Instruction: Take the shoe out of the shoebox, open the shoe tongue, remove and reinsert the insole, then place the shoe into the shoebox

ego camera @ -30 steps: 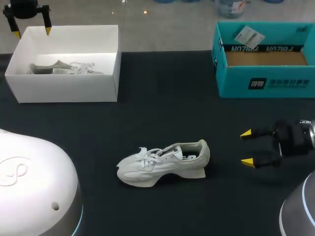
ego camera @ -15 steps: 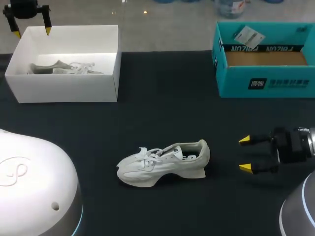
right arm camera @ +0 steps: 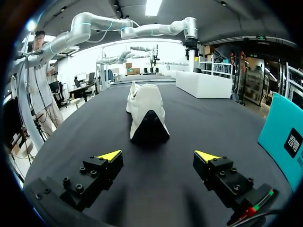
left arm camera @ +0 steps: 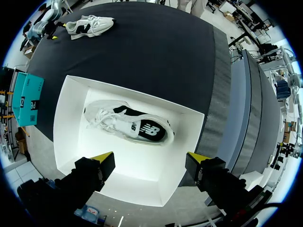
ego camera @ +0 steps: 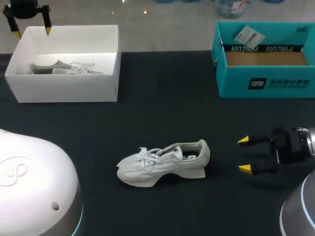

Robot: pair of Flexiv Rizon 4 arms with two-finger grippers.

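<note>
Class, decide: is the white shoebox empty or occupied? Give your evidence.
Occupied: a white laced shoe lies inside the open white cardboard shoebox.

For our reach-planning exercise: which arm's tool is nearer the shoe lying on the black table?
Right. The right tool is off the heel end of the shoe, open; the left tool hangs over the white shoebox, across the table.

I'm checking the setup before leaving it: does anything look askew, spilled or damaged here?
Nothing looks spilled or damaged. The boxed shoe sits upright on its sole inside the white shoebox, while the other shoe stands upright on its sole on the black table.
</note>
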